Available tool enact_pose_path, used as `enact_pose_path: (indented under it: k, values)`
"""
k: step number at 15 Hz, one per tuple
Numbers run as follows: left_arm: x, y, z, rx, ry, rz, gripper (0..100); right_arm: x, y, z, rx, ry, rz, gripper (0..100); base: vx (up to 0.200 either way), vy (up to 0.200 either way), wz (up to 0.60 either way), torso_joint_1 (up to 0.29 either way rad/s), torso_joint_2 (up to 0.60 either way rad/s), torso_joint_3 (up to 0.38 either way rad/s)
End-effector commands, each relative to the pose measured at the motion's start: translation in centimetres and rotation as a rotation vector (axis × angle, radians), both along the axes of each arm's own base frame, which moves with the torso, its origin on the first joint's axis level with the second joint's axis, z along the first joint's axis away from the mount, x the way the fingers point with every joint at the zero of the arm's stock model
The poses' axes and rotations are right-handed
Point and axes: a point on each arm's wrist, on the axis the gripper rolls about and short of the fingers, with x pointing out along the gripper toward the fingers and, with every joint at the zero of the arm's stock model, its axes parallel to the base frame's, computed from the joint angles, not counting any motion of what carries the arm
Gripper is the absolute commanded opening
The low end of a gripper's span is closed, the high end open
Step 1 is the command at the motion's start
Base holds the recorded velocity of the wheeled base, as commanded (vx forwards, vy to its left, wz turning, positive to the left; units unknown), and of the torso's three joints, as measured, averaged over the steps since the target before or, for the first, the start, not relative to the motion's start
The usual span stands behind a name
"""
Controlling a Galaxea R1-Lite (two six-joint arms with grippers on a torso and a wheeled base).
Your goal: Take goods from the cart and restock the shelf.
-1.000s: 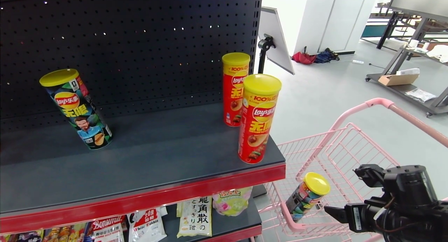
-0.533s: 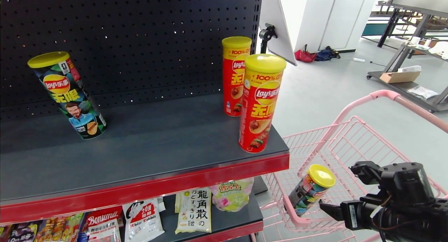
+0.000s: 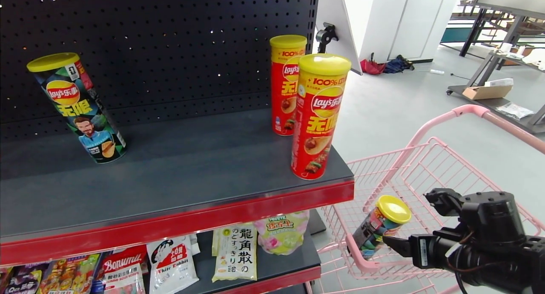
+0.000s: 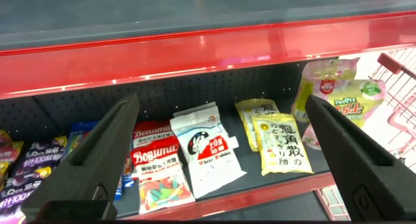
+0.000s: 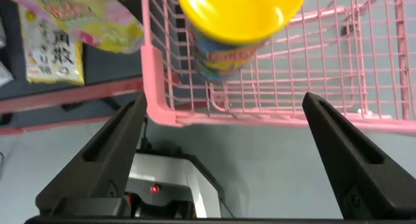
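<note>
A yellow-lidded chip can (image 3: 380,226) leans inside the pink cart (image 3: 430,128), near its corner by the shelf. My right gripper (image 3: 409,221) is open just beside it, level with its upper half. In the right wrist view the can (image 5: 239,29) lies ahead of the wide-apart fingers (image 5: 97,165), not between them, and the cart rim (image 5: 153,87) runs across. On the dark shelf (image 3: 183,158) stand a black-green can (image 3: 76,107) and two red cans (image 3: 287,83) (image 3: 319,115). My left gripper (image 4: 222,100) is open and holds nothing, facing the lower shelf.
Snack bags (image 4: 208,156) lie on the lower shelf under the red shelf lip (image 3: 179,226). A pegboard (image 3: 170,43) backs the upper shelf. The front red can stands close to the shelf's right front corner. Open floor and racks (image 3: 494,89) lie beyond the cart.
The head camera has shifted, so the shelf sits higher in view. My right gripper has drawn closer to the can in the cart. The cans on the shelf have not moved.
</note>
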Motion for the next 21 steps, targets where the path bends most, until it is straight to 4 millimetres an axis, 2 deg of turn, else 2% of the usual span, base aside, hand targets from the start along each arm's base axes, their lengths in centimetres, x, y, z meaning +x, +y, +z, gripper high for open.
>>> enact_pose_path:
  k: [1, 7, 21]
  values:
    - [0.0, 0.0, 0.0, 0.000, 0.001, 0.001, 100, 1.0, 0.4, -1.2, -0.003, 0.009, -0.002, 100, 0.000, 0.000, 0.00, 0.000, 0.00, 0.000]
    - [0.0, 0.0, 0.0, 0.002, 0.001, 0.001, 100, 2.7, 1.0, -2.4, 0.025, -0.004, -0.021, 100, 0.000, 0.000, 0.00, 0.000, 0.00, 0.000]
    - [0.0, 0.0, 0.0, 0.006, 0.001, 0.001, 100, 6.2, 2.0, -3.3, 0.042, -0.015, -0.069, 100, 0.000, 0.000, 0.00, 0.000, 0.00, 0.000]
